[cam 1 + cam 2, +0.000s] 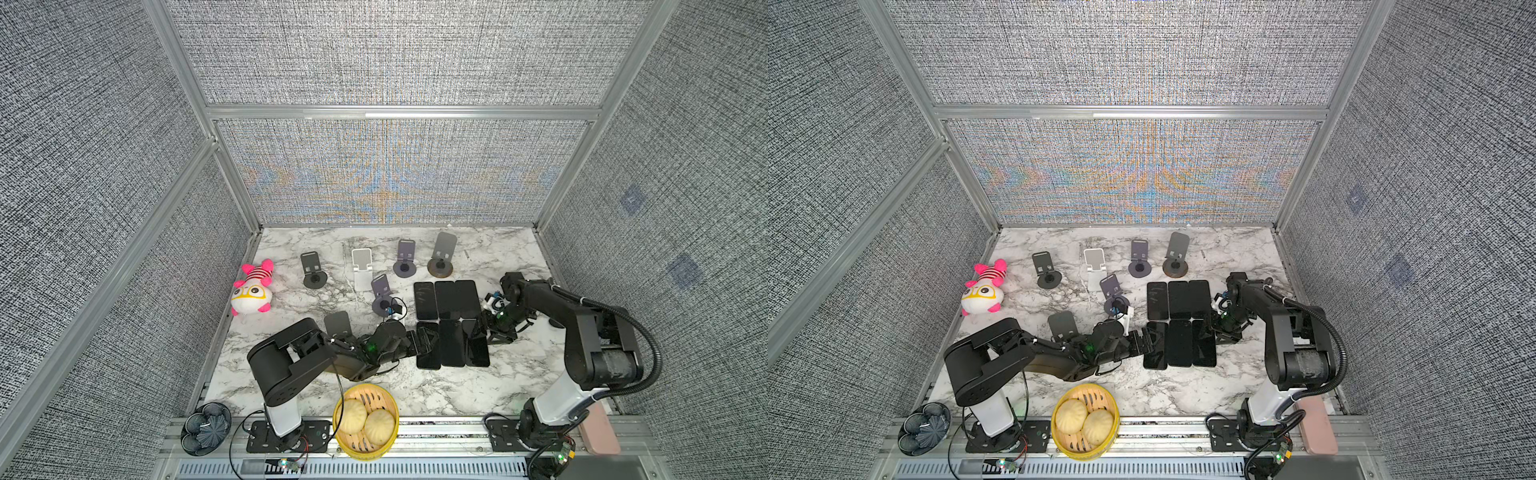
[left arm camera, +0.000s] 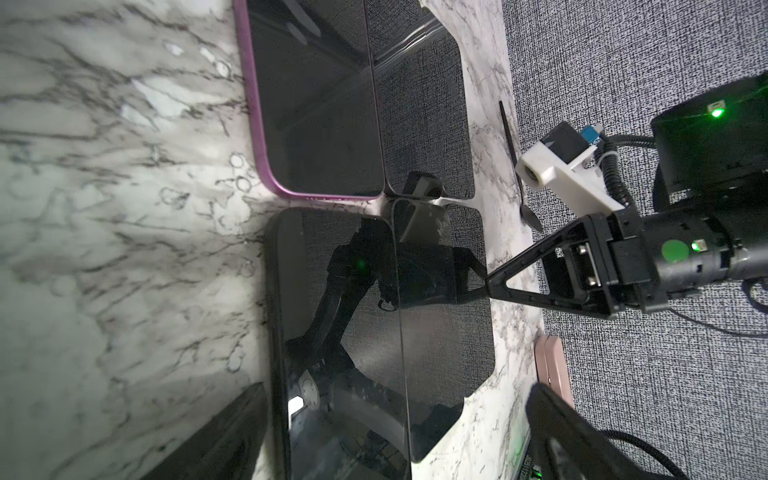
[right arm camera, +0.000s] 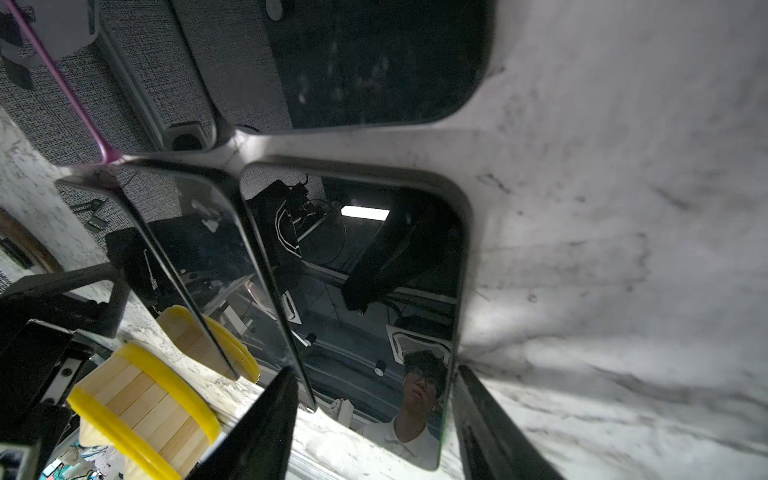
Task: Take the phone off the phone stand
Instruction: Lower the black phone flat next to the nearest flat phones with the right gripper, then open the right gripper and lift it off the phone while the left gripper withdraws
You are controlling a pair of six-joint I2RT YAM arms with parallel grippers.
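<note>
Several dark phones lie flat in a two-row block on the marble table (image 1: 519,374), among them the near-left phone (image 1: 428,357) and near-right phone (image 1: 478,353) (image 3: 374,270). The phone stands, such as the white one (image 1: 363,268) and a dark one (image 1: 338,324), hold no phone. My left gripper (image 1: 426,338) (image 1: 1148,338) (image 2: 395,457) hangs open over the near-left phone. My right gripper (image 1: 484,332) (image 1: 1214,328) (image 3: 374,424) straddles the end of the near-right phone, open, with marble showing beside one finger (image 3: 257,424).
A yellow steamer basket (image 1: 338,411) with two buns sits at the front edge. A pink plush toy (image 1: 251,289) lies at the left, a dark ribbed bowl (image 1: 205,426) at the front left, a pink block (image 1: 598,432) at the front right. A black spoon (image 2: 515,166) lies beyond the phones.
</note>
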